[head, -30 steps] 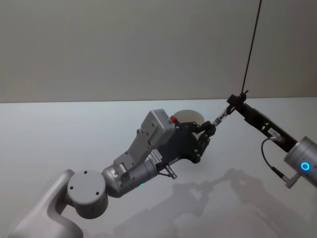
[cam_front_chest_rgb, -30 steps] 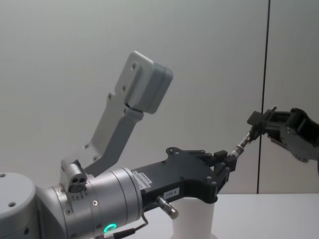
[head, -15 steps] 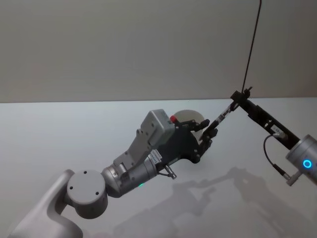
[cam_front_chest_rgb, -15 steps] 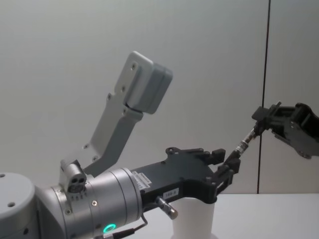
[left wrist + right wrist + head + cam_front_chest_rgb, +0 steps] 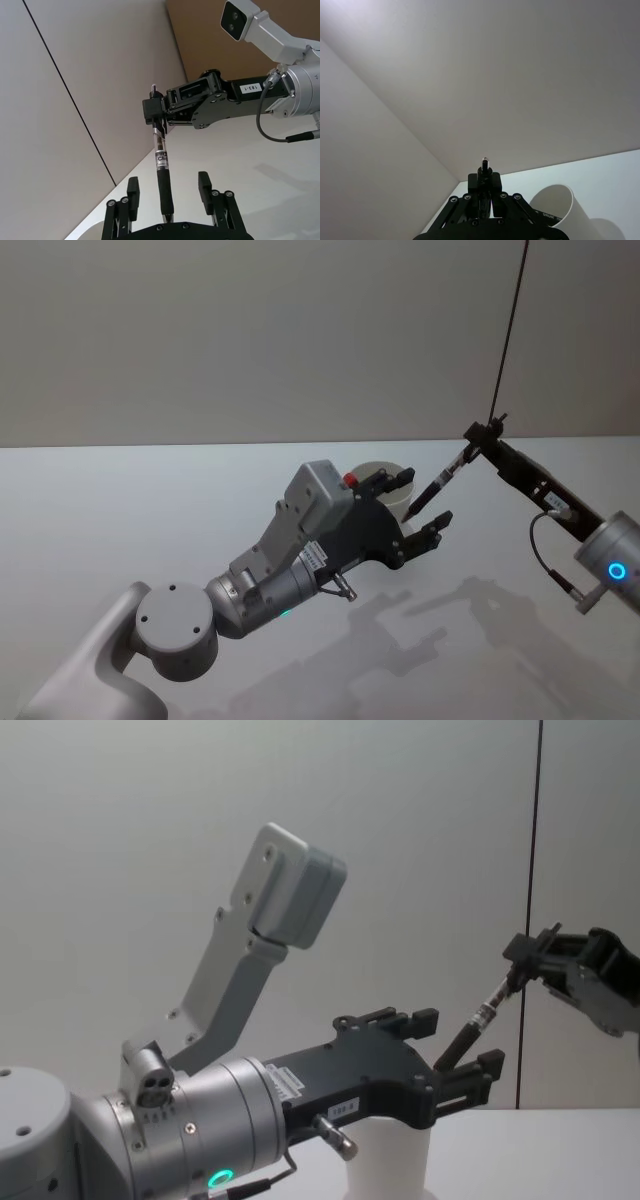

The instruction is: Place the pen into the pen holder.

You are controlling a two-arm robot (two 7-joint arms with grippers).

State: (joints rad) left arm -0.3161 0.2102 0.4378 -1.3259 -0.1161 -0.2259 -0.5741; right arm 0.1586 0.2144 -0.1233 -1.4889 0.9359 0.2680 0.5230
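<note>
The pen (image 5: 440, 480) is a slim black one, tilted in the air above the table. My right gripper (image 5: 478, 438) is shut on its upper end. Its lower end hangs between the spread fingers of my open left gripper (image 5: 420, 502), which do not touch it. The left wrist view shows the pen (image 5: 161, 165) running from the right gripper (image 5: 152, 111) down between the left gripper (image 5: 168, 189). The pen holder (image 5: 398, 498), a white paper cup, stands on the table just behind and under the left gripper. From the chest the pen holder (image 5: 390, 1155) sits below the left gripper (image 5: 458, 1042) and pen (image 5: 480, 1015).
The white table (image 5: 150, 500) stretches to both sides of the cup. A plain grey wall with a dark vertical seam (image 5: 538, 870) stands behind. My left forearm with its grey wrist camera housing (image 5: 285, 895) takes up the near left.
My left gripper has opened and let go of the pen's lower end. The right gripper keeps the upper end and has drifted slightly up and to the right.
</note>
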